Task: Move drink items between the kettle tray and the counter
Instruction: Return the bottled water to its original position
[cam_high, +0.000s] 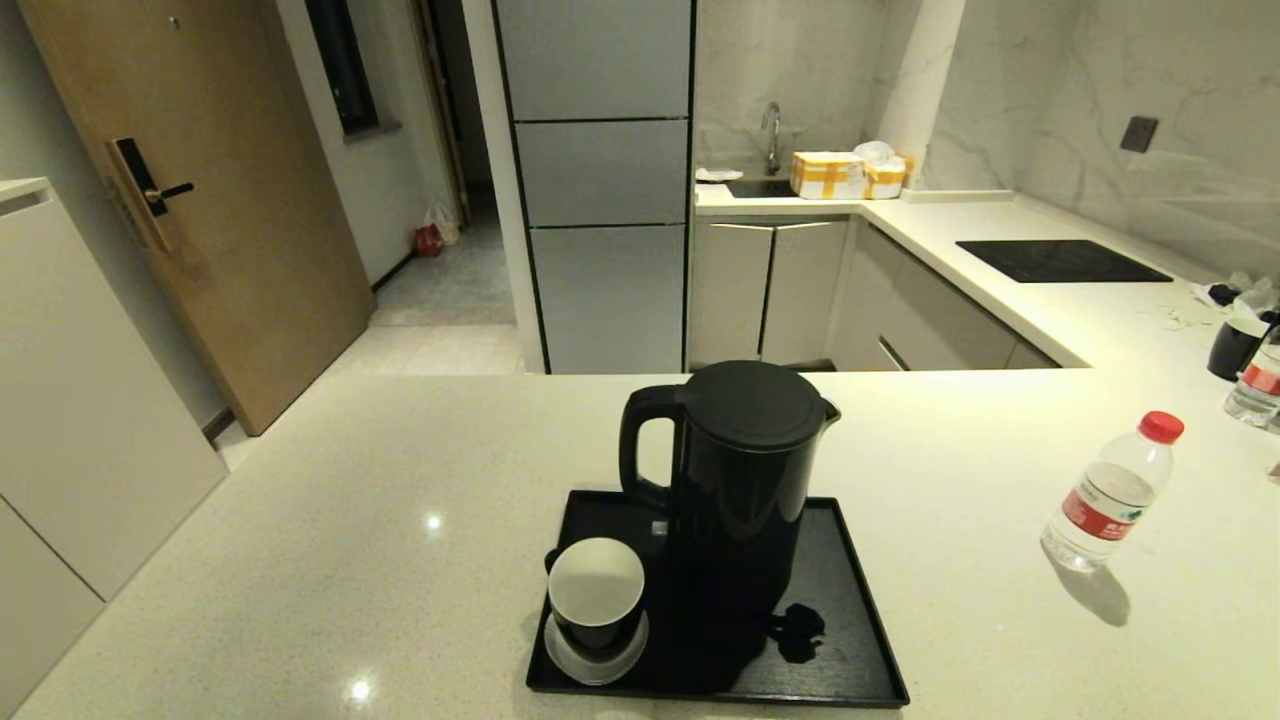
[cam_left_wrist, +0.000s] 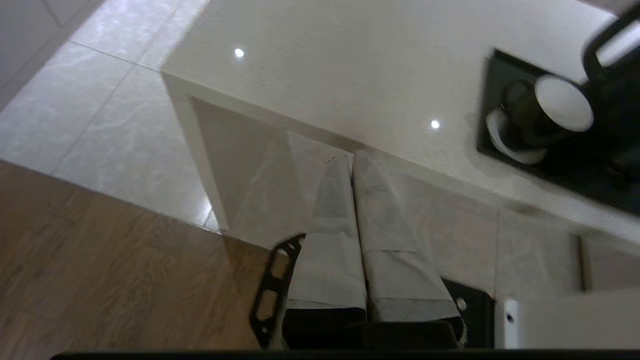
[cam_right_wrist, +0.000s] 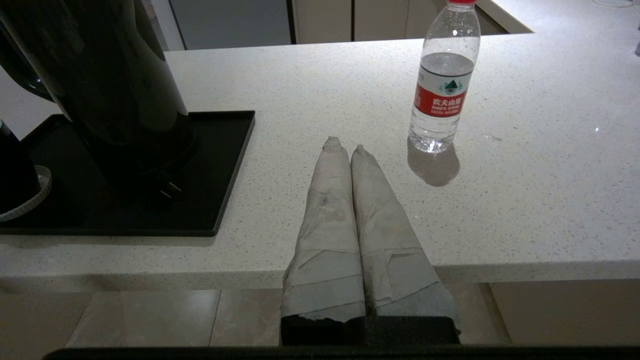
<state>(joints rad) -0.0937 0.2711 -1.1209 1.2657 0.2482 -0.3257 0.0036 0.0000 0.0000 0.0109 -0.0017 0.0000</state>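
Observation:
A tall black kettle (cam_high: 745, 480) stands on the flat black kettle tray (cam_high: 855, 640) near the front of the cream counter (cam_high: 400, 500). On a white saucer at the tray's left sits a small black cup (cam_high: 596, 592), white inside. Right of the tray, a clear water bottle (cam_high: 1110, 493) with red cap and label stands on the counter. My right gripper (cam_right_wrist: 345, 145) is shut and empty, low at the counter's front edge between tray (cam_right_wrist: 220, 170) and bottle (cam_right_wrist: 442, 95). My left gripper (cam_left_wrist: 350, 159) is shut and empty, below the counter's edge, left of the cup (cam_left_wrist: 555, 107).
Another black cup (cam_high: 1235, 347) and a second bottle (cam_high: 1258, 385) stand at the counter's far right. A glossy black cooktop panel (cam_high: 1060, 260) lies farther back. Yellow boxes (cam_high: 845, 175) sit by the sink. The kettle's plug (cam_high: 797, 632) lies on the tray.

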